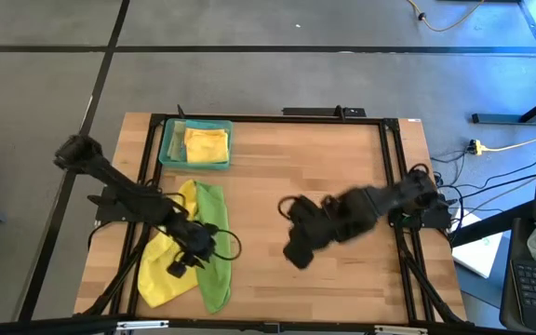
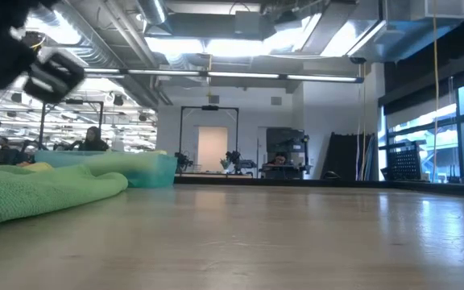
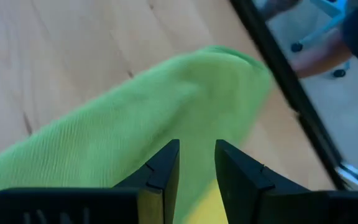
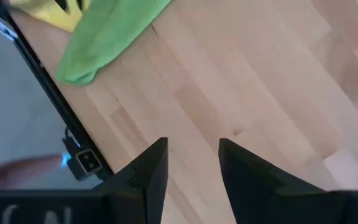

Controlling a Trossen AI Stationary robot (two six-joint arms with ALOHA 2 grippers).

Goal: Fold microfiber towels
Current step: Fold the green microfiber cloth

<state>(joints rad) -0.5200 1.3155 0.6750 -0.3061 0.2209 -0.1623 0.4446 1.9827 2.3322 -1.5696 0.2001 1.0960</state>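
Note:
A bright green towel [image 1: 214, 247] lies spread near the table's front left, partly over a yellow towel [image 1: 161, 270]. My left gripper [image 1: 182, 263] hangs over where the two overlap. In its wrist view its fingers [image 3: 196, 144] stand open a little, with the green towel [image 3: 154, 118] and a strip of the yellow towel [image 3: 207, 202] beyond them and nothing between them. My right gripper [image 1: 296, 253] is open over bare wood mid-table [image 4: 192, 142], to the right of the towels. Another yellow towel [image 1: 206, 144] lies folded in the teal tray [image 1: 167, 154].
The teal tray stands at the far left inside the table's black frame [image 1: 268, 118]. Bare wood stretches between the towels and the right arm and across the far middle. The low view shows the green towel [image 2: 39, 189] in front of the tray [image 2: 147, 169].

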